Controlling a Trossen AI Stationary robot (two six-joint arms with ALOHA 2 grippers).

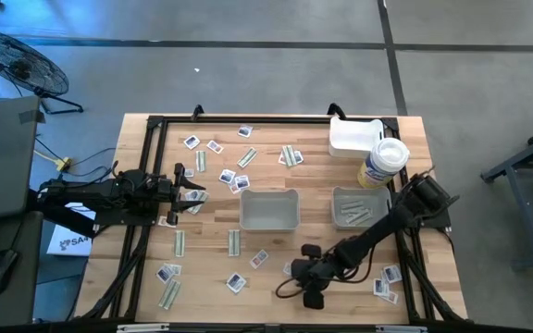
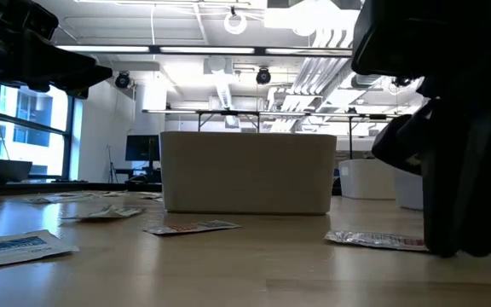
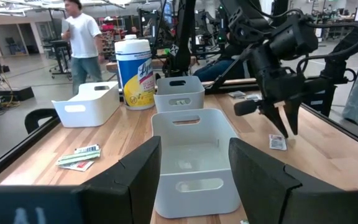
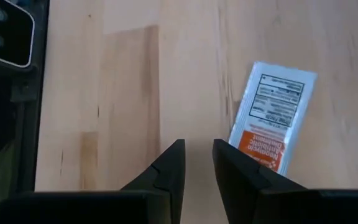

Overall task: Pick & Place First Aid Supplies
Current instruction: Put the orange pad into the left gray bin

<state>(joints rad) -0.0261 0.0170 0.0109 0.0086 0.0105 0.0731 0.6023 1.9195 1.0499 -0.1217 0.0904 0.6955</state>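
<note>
First aid supplies lie flat and scattered over the wooden table: squarish white packets and narrow pale green strips. My right gripper points steeply down near the table's front edge, with a narrow gap between its fingers and nothing in it. Beside it lies a white packet with an orange end. Seen from across the table, the right gripper stands just over that packet. My left gripper waits level and open at the table's left. My right gripper comes from above, slanting down. One finger covers the corner of the packet's orange end. I cannot tell whether it touches the packet, which lies flat on the table.
A grey tray stands mid-table. A second grey tray to its right holds some strips. A white tray and a round-lidded bottle stand at the far right. A person stands in the room beyond.
</note>
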